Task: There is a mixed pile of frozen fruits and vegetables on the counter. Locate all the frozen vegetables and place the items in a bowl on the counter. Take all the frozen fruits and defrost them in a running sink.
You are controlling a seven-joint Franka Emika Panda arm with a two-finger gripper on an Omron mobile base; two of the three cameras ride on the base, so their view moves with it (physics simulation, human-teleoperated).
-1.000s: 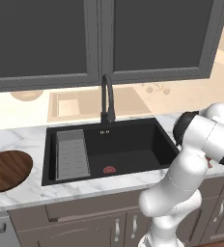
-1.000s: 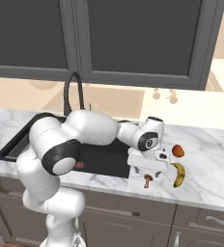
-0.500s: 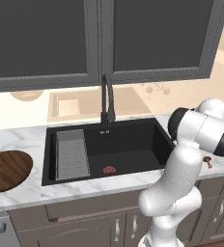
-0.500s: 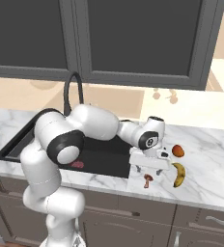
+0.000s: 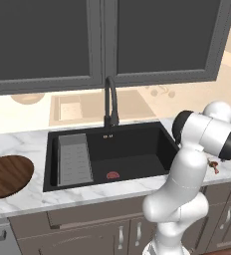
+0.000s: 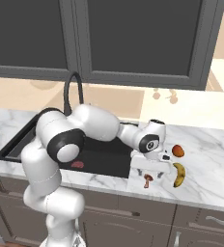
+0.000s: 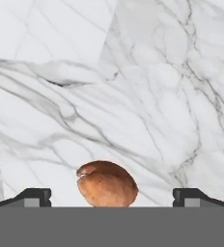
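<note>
Small tan-brown mushroom point(image 6: 147, 180), orange-red round fruit point(image 6: 178, 151) and curved yellow banana point(image 6: 179, 174) lying near together on white marble counter point(image 6: 205, 169).

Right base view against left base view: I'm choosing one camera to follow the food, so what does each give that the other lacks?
The right base view lays out the food in full: banana, orange-red round fruit and brown mushroom. The left base view gives the ribbed drain tray and nearly the whole wooden bowl. Both show the black sink, faucet and marble counter.
</note>
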